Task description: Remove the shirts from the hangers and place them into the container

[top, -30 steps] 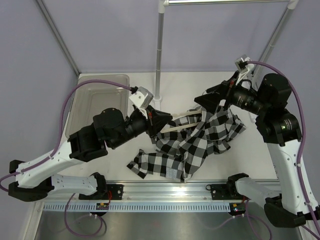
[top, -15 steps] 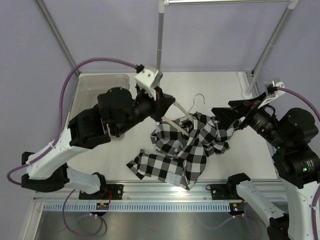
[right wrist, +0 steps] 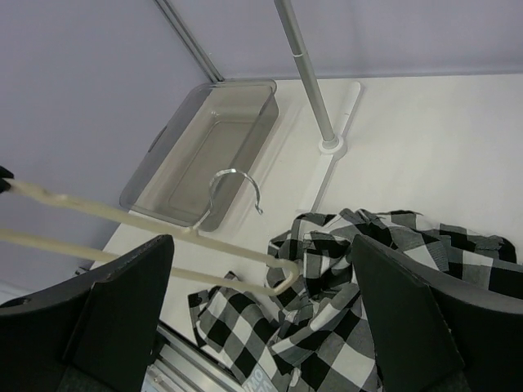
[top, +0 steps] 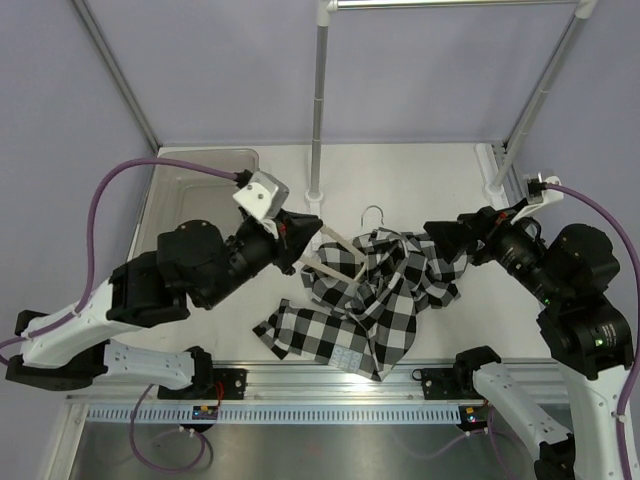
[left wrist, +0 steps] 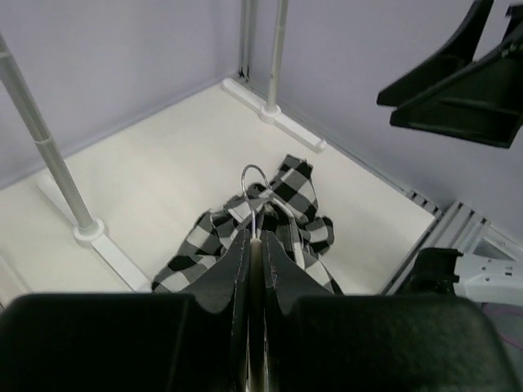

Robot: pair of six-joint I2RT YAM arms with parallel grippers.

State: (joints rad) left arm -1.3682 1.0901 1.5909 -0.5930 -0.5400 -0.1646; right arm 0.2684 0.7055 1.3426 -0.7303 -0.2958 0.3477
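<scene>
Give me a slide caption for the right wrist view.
Open right gripper over the checked shirt and cream hanger, grey bin beyond.

Two arms of the same build here: the left arm (top: 200, 265) and the right arm (top: 575, 270) both mix glossy white links with chunky, rounded black joint housings. A purple cable (top: 110, 190) trails along each one. There's a white boxy camera block (top: 262, 195) at the wrist. The right gripper (right wrist: 261, 241) shows broad matt-black wedge fingers (right wrist: 122, 302). Black base brackets (top: 215, 385) sit at the near edge, with small coloured lights beside them.
</scene>
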